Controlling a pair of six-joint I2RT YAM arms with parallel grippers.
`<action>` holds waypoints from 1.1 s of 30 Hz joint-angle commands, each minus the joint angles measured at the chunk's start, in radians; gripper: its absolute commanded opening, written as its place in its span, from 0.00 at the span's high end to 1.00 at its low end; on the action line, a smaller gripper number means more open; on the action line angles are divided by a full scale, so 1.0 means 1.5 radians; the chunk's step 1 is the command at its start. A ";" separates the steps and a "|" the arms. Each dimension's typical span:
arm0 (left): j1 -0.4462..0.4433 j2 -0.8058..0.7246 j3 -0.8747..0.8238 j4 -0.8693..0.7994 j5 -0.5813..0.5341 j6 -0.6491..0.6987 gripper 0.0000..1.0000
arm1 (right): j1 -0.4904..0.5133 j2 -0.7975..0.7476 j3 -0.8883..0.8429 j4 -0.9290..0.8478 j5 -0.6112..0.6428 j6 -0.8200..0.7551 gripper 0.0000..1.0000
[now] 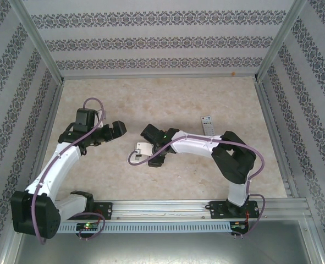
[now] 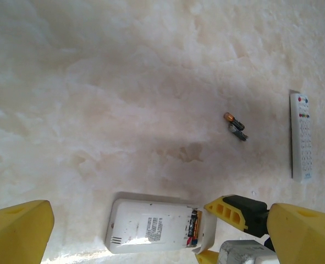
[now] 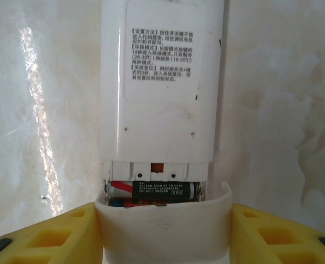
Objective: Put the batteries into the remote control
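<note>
The remote control (image 2: 301, 137) (image 1: 206, 122), long and slim, lies buttons up on the table, right of both grippers. Two batteries (image 2: 235, 124), one with an orange end, lie loose together to its left. A shorter, wider white remote (image 2: 151, 226) (image 3: 162, 82) (image 1: 139, 148) lies face down, its battery bay open with a dark battery (image 3: 162, 191) inside. My right gripper (image 3: 162, 236) is opening around that remote's white battery cover (image 3: 162, 228) at the bay's end. My left gripper (image 2: 162, 214) (image 1: 117, 130) hovers open to the left of the wider remote, holding nothing.
The pale marbled table (image 1: 178, 99) is fenced by patterned walls with metal posts (image 1: 38, 44) at the corners. A rail (image 1: 167, 208) carrying both arm bases runs along the near edge. A purple cable (image 1: 135, 160) loops beside the wider remote.
</note>
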 commanded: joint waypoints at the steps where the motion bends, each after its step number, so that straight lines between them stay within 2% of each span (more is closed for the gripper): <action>1: 0.014 -0.009 -0.014 -0.008 0.016 -0.020 0.00 | 0.011 0.013 0.011 -0.003 -0.024 0.019 0.46; 13: 0.023 -0.005 -0.027 0.003 0.030 -0.027 0.00 | 0.019 0.053 0.030 -0.020 -0.001 0.052 0.42; 17: 0.023 -0.004 -0.031 0.005 0.033 -0.026 0.00 | 0.021 0.061 0.043 -0.022 0.008 0.061 0.36; 26: 0.024 0.003 -0.044 0.003 0.047 -0.023 0.00 | 0.022 -0.008 0.045 -0.018 0.030 0.089 0.27; 30: 0.023 0.018 -0.045 -0.002 0.072 -0.006 0.00 | 0.016 -0.096 0.016 0.016 0.060 0.198 0.23; 33: 0.022 0.040 -0.038 -0.033 0.068 0.010 0.07 | 0.008 -0.158 -0.030 0.055 0.076 0.400 0.21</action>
